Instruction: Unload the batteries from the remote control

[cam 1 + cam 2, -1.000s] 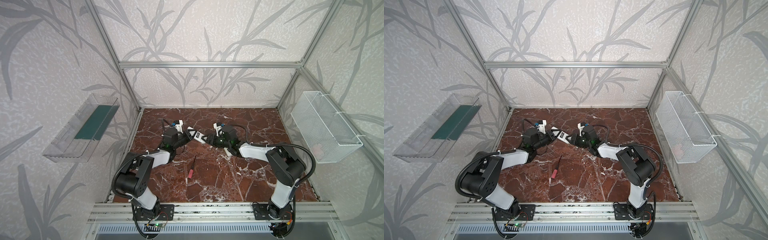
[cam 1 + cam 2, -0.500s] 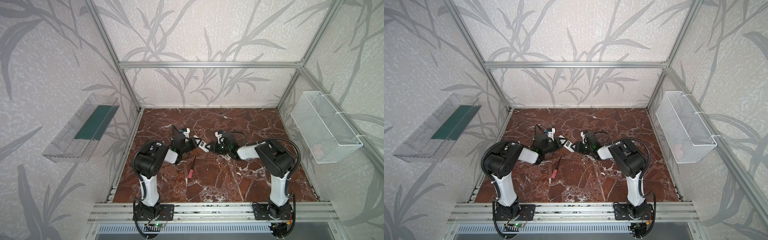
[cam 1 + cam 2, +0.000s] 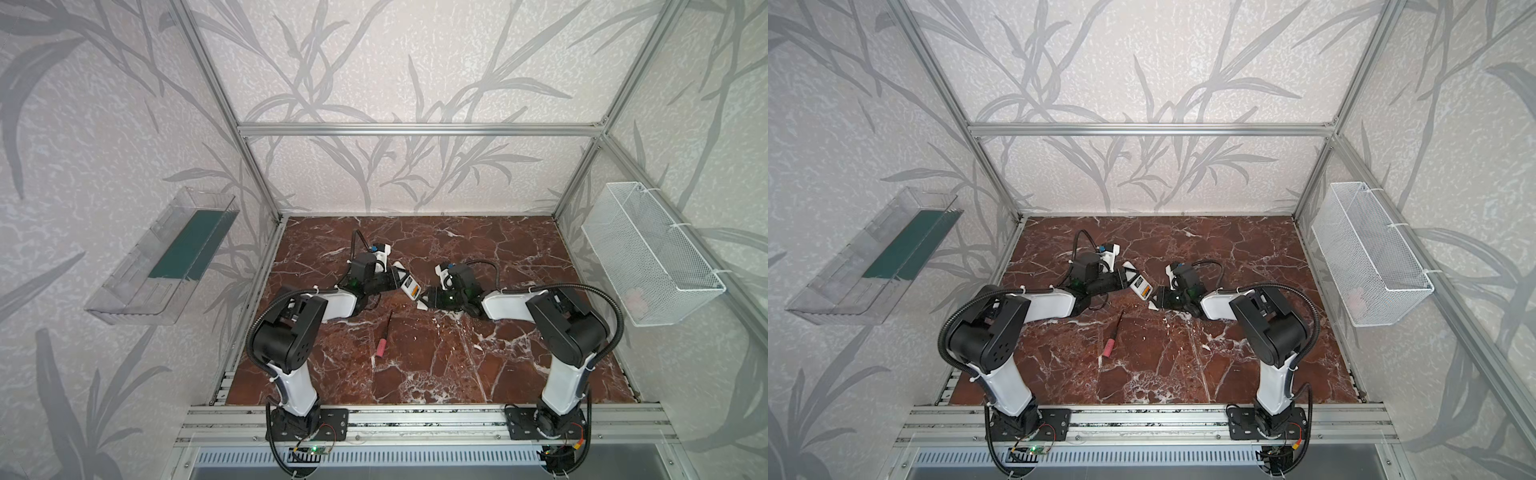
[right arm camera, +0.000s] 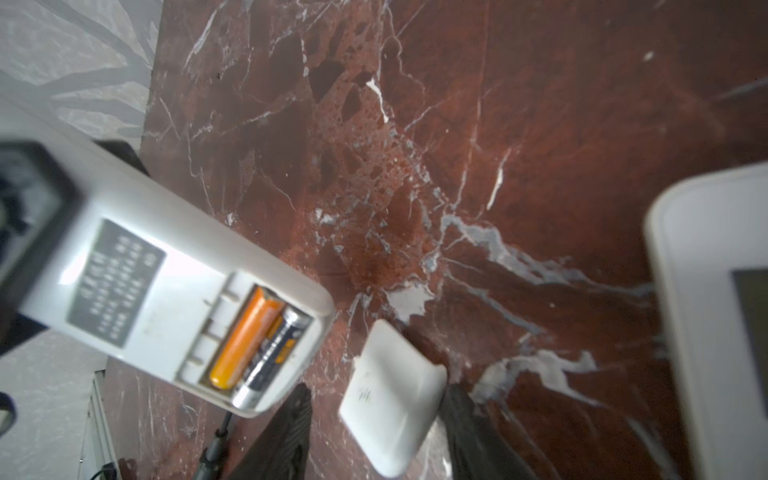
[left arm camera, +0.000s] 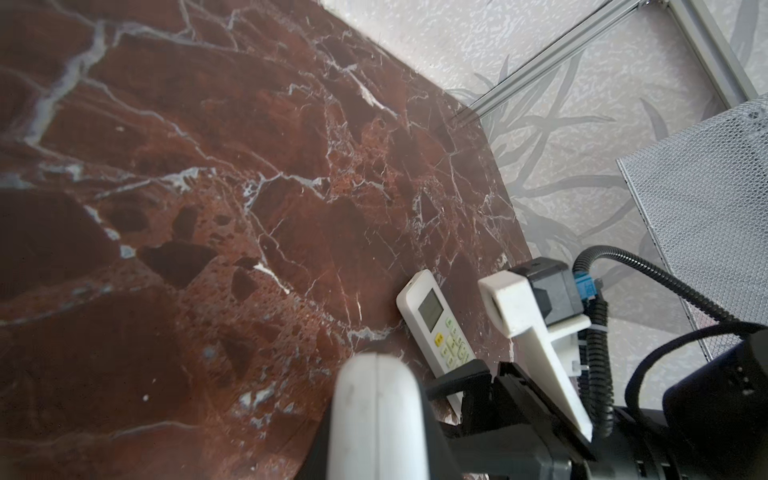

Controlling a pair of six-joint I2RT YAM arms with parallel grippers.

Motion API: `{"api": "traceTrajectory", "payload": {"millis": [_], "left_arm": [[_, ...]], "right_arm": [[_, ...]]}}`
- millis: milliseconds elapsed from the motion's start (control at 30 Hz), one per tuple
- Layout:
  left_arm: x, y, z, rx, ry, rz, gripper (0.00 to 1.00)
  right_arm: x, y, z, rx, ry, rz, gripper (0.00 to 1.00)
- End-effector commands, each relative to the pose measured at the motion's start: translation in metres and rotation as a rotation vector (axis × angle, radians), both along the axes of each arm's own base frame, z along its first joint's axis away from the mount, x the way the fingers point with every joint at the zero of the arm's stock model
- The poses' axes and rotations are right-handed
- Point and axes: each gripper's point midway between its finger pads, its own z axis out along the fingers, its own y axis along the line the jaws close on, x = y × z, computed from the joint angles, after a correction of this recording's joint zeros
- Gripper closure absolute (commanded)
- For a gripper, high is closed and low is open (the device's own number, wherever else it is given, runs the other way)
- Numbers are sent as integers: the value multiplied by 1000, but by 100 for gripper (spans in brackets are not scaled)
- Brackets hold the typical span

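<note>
One clear wall bin (image 3: pixel 162 257): fixed to the left wall, outside the tabletop (image 3: pixel 519 340), with a green liner inside.

One left hand (image 3: pixel 397 282): near the middle of the tabletop, well apart from the left frame rail, clamped on one end of the remote control (image 3: pixel 409 287).

One remote control, white: back side up, battery compartment uncovered, open end pointing toward the right hand (image 4: pixel 378 388).

Two batteries (image 4: pixel 253 340): orange battery (image 4: pixel 243 345) and dark battery (image 4: pixel 276 349), side by side and touching in the open compartment, both exposed along their length.

One screwdriver (image 3: pixel 382 345), pink handle: alone on the tabletop between the two arms, nearer the front rail than the hands, touching nothing.

One battery cover (image 4: pixel 390 399), white: just beside the remote control's open end, between the fingers of the right hand.

One right hand: fingers apart. A gap shows between one finger and the battery cover; whether the other finger touches it cannot be told.

One second remote (image 5: pixel 434 320), white, display and buttons up: flat on the tabletop near the right hand, one end hidden behind the hands.

One wire basket (image 3: pixel 623 249): hung on the right wall, well apart from both arms.

Open room: bare marble from the hands to the back wall, along the right side, and across the front strip apart from the screwdriver.
</note>
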Motion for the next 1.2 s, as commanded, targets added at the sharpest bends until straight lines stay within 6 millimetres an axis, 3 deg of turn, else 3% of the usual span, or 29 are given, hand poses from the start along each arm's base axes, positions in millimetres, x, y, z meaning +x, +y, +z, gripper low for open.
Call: {"api": "traceTrajectory", "payload": {"millis": [0, 233, 333, 367, 467, 733, 1167], "left_arm": [[-1, -3, 14, 47, -52, -45, 100], [-4, 5, 33, 93, -79, -75, 100], [-17, 2, 40, 87, -61, -136, 100], [-23, 0, 40, 76, -42, -159, 100], [-43, -6, 37, 22, 23, -223, 100], [-85, -20, -1, -71, 191, -340, 100], [-104, -34, -56, -123, 352, -346, 92]], "right_arm": [[-4, -16, -2, -118, -1, 11, 47], [-1, -17, 27, -126, -69, 34, 47], [-3, -19, 37, -128, -94, 49, 47], [-4, -19, 50, -118, -123, 52, 47], [-10, -23, 56, -126, -133, 66, 47], [-37, -20, 50, -163, -124, 118, 51], [-61, -10, 36, -180, -76, 160, 52]]}}
